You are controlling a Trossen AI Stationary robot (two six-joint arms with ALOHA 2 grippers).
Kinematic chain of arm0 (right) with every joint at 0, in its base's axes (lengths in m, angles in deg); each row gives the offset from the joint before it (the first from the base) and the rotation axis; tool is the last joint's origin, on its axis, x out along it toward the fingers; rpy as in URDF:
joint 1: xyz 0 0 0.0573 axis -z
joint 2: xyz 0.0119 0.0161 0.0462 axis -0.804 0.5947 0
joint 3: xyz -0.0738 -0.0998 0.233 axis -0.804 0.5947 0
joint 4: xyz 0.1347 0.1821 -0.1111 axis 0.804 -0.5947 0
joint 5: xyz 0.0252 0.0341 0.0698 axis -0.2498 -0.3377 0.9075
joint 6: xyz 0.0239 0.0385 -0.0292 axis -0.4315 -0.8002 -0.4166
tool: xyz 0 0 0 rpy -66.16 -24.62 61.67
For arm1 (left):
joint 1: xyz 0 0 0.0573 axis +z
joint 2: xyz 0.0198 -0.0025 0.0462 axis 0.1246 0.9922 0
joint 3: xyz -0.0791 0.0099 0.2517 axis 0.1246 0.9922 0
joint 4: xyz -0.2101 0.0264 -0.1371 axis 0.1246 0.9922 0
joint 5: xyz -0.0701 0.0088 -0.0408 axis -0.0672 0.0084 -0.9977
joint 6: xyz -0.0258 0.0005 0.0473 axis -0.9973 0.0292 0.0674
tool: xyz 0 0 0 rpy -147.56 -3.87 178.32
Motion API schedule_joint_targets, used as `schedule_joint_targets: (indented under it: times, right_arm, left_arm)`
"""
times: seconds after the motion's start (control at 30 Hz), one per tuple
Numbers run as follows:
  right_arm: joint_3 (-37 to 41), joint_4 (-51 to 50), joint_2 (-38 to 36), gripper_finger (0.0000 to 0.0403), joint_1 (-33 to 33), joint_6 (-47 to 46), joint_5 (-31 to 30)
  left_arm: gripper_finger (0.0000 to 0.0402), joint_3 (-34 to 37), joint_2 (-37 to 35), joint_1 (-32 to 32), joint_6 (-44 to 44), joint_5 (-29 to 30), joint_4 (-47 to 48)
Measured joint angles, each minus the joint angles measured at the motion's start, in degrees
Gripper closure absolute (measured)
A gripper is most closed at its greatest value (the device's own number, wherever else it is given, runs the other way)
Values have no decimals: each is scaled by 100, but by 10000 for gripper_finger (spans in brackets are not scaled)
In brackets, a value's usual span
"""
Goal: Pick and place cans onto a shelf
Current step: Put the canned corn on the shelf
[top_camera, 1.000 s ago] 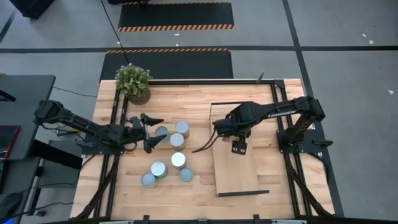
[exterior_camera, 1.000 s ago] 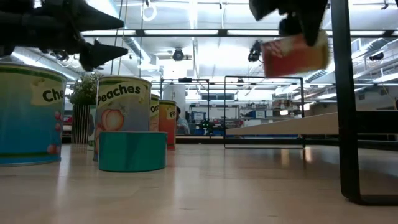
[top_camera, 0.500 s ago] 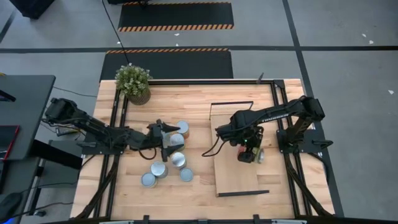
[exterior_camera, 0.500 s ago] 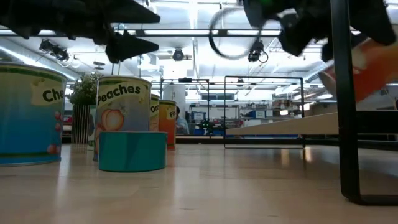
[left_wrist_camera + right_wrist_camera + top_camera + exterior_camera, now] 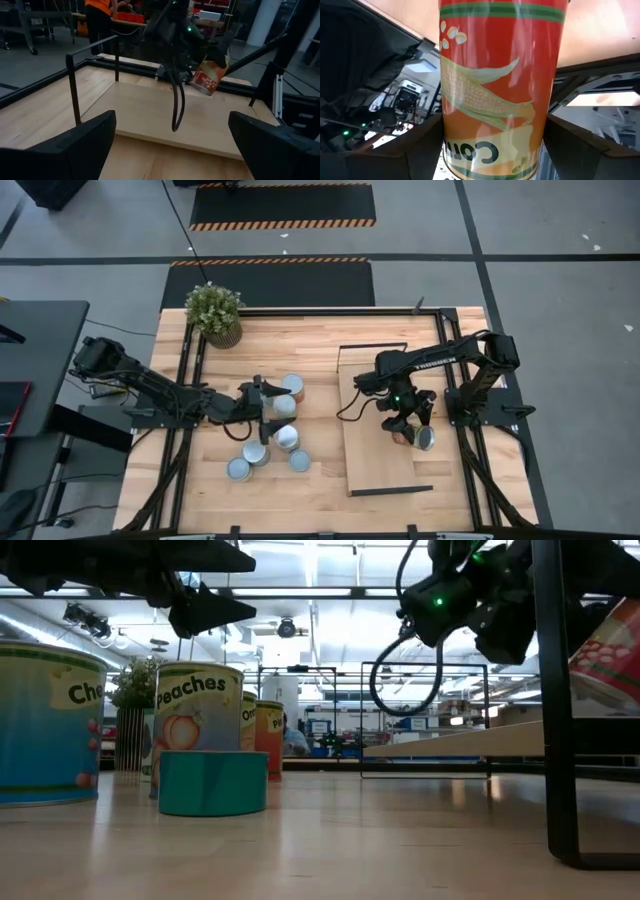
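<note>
Several cans stand upright in a cluster on the table's left half; they also show in the low view. My left gripper hovers above this cluster, open and empty. My right gripper is shut on a red corn can over the right edge of the shelf, a long light-wood board with black end frames. The corn can also shows in the left wrist view and the low view. My right gripper pinches the corn can's round side wall between its two fingers, one on each side, across the can. The fingers come down from above at a slant. The can is tilted, its silver top toward the table's right edge, lifted clear of the shelf board.
A potted green plant stands at the table's far left corner. Black frame rails run along the table's left and right sides. A low teal tin sits in front of the peaches can. People stand in the room beyond.
My right gripper has carried the corn can from over the shelf's middle toward the table's right and near edges, and the can has tipped from hanging below the fingers to a slant. My left gripper has moved right, over the can cluster.
</note>
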Motion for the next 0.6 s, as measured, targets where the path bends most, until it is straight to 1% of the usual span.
schedule_joint_targets:
  times: [0.2, 0.33, 0.43, 0.53, 0.6]
  right_arm:
    - [-40, 16, 4, 86, -2, 66, -8]
    - [-40, 62, 7, 86, -84, -189, 83]
    - [-40, 410, 7, 86, -223, -547, 251]
    - [-41, 987, 7, 86, -405, -919, 590]
    - [-94, 1151, 9, 86, -502, -1118, 667]
  left_arm:
    - [8, 0, 0, 106, 206, 6, -40]
    - [8, 0, -3, 181, 218, 7, -50]
    - [8, 0, -3, 181, 222, 4, -52]
    - [8, 0, -3, 179, 229, 2, -55]
    - [8, 0, -3, 179, 228, 4, -53]
